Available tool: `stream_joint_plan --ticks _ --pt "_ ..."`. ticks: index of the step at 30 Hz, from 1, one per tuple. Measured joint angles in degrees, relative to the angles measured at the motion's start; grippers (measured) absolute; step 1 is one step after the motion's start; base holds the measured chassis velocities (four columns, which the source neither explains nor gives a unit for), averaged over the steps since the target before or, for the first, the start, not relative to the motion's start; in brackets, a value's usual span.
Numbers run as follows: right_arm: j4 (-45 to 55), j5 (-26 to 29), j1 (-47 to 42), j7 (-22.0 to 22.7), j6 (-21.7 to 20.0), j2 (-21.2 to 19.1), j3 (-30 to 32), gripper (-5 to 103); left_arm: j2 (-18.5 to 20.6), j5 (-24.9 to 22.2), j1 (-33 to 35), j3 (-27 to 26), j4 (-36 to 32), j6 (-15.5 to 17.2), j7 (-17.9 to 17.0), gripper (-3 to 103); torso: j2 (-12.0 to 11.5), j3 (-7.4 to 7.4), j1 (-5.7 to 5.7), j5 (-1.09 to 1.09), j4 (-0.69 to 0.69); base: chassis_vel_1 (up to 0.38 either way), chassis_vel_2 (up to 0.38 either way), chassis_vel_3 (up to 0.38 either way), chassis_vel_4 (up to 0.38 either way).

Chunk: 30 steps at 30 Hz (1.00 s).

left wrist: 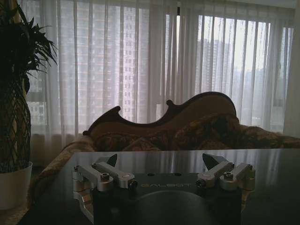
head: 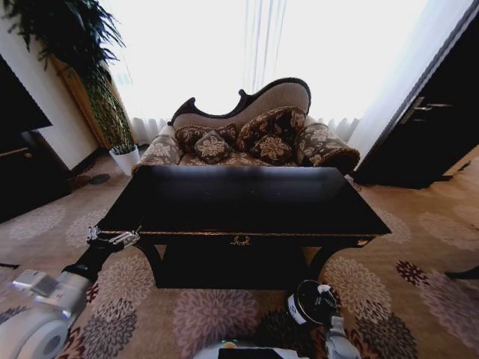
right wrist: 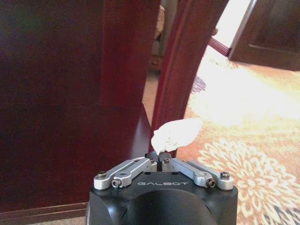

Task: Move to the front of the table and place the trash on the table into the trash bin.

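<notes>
The glossy black table [head: 247, 198] with gold edging stands right in front of me. My left gripper [head: 112, 238] hovers at its front left corner, and the left wrist view shows this gripper [left wrist: 161, 161] open over the tabletop [left wrist: 262, 187] with nothing between its fingers. My right gripper [right wrist: 161, 157] is shut on a crumpled white paper scrap [right wrist: 177, 133], low in front of a curved table leg [right wrist: 185, 70]. The dark trash bin [head: 310, 303] with a white label stands on the carpet below the table's front edge, where my right arm [head: 334, 340] reaches.
A patterned sofa [head: 254, 138] with cushions stands behind the table before bright curtained windows. A potted plant [head: 123, 153] is at the back left, with a dark door [head: 426, 127] at the right. Flowered carpet [head: 419, 277] lies open on both sides of the table.
</notes>
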Motion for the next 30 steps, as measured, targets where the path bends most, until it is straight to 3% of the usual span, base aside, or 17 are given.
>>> stream_joint_plan --ticks 6,8,10,18,21,23,26,28,30 --pt "-2.78 3.02 1.42 0.23 -2.23 -0.83 -0.19 -2 0.00 0.00 0.00 0.00 0.00 0.00 0.00 100 0.00 0.00 0.00 -0.01 0.00 0.000 0.000 0.000 0.000" --pt "-2.88 5.85 1.43 0.44 -3.75 -0.83 -0.32 8 0.00 0.00 0.00 0.00 0.00 0.00 0.00 100 0.00 0.00 0.00 0.01 -0.01 0.000 0.000 0.000 0.000" --pt "-2.88 6.41 1.44 0.51 -4.06 -0.82 -0.32 8 0.00 0.00 0.00 0.00 0.00 0.00 0.00 100 0.00 0.00 0.00 0.01 -0.01 0.000 0.000 0.000 0.000" --pt "-3.14 7.53 1.56 0.62 -5.05 -0.09 -0.42 45 0.00 0.00 0.00 0.00 0.00 0.00 0.00 100 0.00 0.00 0.00 0.00 -0.01 0.000 0.000 0.000 0.000" --pt "-3.13 7.41 1.55 0.61 -5.07 0.04 -0.42 50 0.00 0.00 0.00 0.00 0.00 0.00 0.00 100 0.00 0.00 0.00 -0.01 0.00 0.000 0.000 0.000 0.000" --pt "-2.92 7.33 1.39 0.59 -5.08 0.14 -0.42 61 0.00 0.00 0.00 0.00 0.00 0.00 0.00 100 0.00 0.00 0.00 0.00 -0.01 0.000 0.000 0.000 0.000" --pt "-2.20 7.32 1.04 0.59 -5.09 0.19 -0.38 67 0.00 0.00 0.00 0.00 0.00 0.00 0.00 100 0.00 0.00 0.00 0.00 -0.01 0.000 0.000 0.000 0.000" --pt "-0.79 7.36 0.27 0.42 -5.08 0.28 -0.32 79 0.00 0.00 0.00 0.00 0.00 0.00 0.01 100 0.00 0.00 0.00 0.00 0.00 0.000 0.000 0.000 0.000" --pt "-0.10 7.36 -0.17 0.17 -4.99 0.33 -0.30 84 0.00 0.00 0.00 0.00 0.00 0.01 0.00 100 0.00 0.00 0.00 0.00 0.00 0.000 0.000 0.000 0.000"
